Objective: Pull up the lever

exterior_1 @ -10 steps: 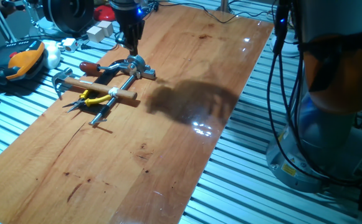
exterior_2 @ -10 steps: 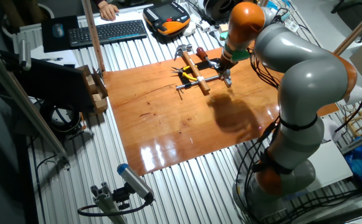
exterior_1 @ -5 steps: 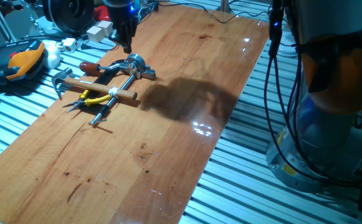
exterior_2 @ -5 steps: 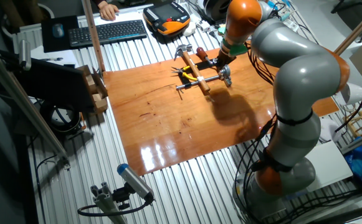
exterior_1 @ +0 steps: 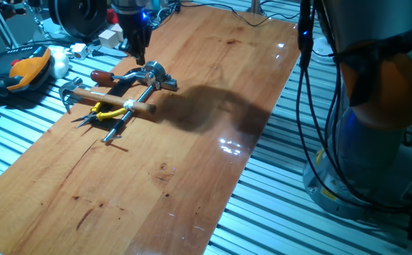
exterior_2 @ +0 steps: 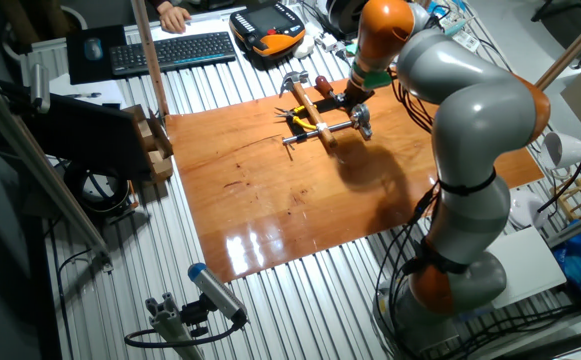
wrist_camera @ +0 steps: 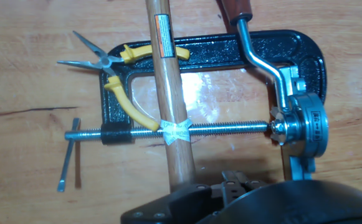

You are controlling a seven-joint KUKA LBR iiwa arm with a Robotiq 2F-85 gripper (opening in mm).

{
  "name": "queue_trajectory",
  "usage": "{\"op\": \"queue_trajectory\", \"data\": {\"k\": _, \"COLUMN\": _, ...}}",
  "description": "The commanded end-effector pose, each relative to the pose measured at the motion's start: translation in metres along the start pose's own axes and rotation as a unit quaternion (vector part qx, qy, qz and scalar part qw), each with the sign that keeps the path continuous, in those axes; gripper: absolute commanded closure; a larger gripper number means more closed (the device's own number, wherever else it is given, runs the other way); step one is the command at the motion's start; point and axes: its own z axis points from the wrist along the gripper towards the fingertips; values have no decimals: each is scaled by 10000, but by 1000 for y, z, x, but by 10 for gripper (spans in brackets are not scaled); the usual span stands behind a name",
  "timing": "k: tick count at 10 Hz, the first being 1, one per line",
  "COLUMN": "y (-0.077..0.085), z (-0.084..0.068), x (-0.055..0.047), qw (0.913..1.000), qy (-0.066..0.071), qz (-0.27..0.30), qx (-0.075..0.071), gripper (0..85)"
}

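Observation:
The lever has a dark reddish-brown knob (exterior_1: 101, 76) on a thin bent metal rod (wrist_camera: 256, 55) joined to a grey metal bracket (wrist_camera: 300, 126). It lies low on the wooden board and also shows in the other fixed view (exterior_2: 323, 85). The bracket sits at the screw end of a black C-clamp (wrist_camera: 217, 48). My gripper (exterior_1: 137, 57) hangs just above the rod, between knob and bracket, not touching it. Its fingers look shut and empty. In the hand view only its dark body shows along the bottom edge.
A hammer with a pale wooden shaft (wrist_camera: 168, 93) lies across the clamp, over yellow pliers (wrist_camera: 126, 93). The wooden board (exterior_1: 213, 170) stretches to the right. An orange teach pendant (exterior_1: 25, 71), cables and small boxes lie beyond its left edge. A keyboard (exterior_2: 165, 50) sits further left.
My gripper has moved left in the one fixed view, from above the bracket toward the lever's rod and knob. The lever and tools have not moved.

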Motion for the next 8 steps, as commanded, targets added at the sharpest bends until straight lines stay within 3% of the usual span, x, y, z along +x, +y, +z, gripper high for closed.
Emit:
{"op": "queue_trajectory", "data": {"k": 1, "y": 0, "z": 2, "x": 0, "qw": 10000, "qy": 23, "qz": -7, "qx": -21, "gripper": 850}}
{"op": "queue_trajectory", "data": {"k": 4, "y": -1, "z": 11, "x": 0, "qw": 10000, "qy": -8, "qz": -30, "qx": -28, "gripper": 850}}
{"op": "queue_trajectory", "data": {"k": 8, "y": -1, "z": 11, "x": 0, "qw": 9999, "qy": -62, "qz": -114, "qx": -27, "gripper": 850}}
